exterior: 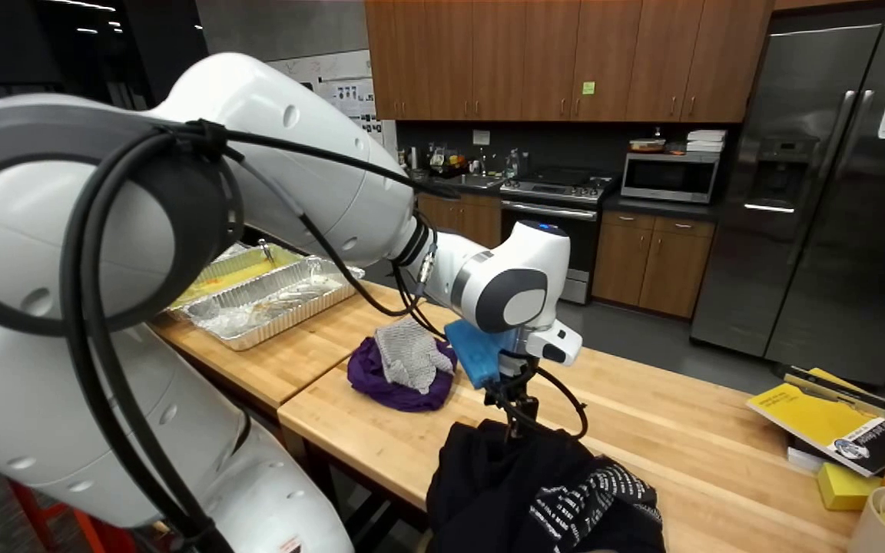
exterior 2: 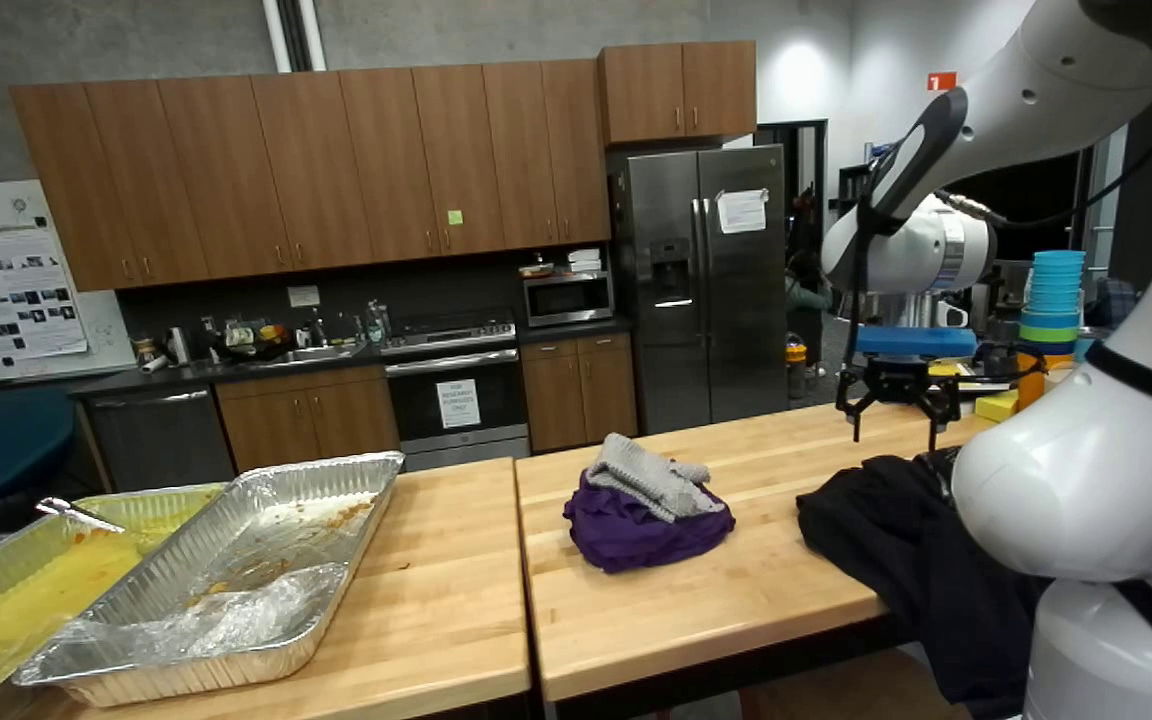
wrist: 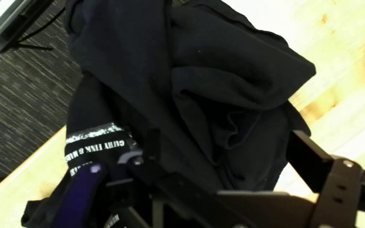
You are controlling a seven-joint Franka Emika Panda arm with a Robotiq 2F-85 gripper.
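In an exterior view: black cloth (exterior: 508, 484) — rumpled, soft-folded, white-printed — heaped on the wooden table (exterior: 704, 438) | In an exterior view: it hangs partly off, gripper (exterior 2: 895, 438) above; grey knobbly cloth (exterior 2: 648, 475) on crumpled purple cloth (exterior 2: 626, 535); ribbed foil tray (exterior 2: 311, 482) | Wrist view: fingertips (wrist: 309, 155) spread wide apart over black folds

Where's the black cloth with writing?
In an exterior view, the black cloth is at the picture's right, draped over the edge of the table beside the robot's base, under the open gripper.
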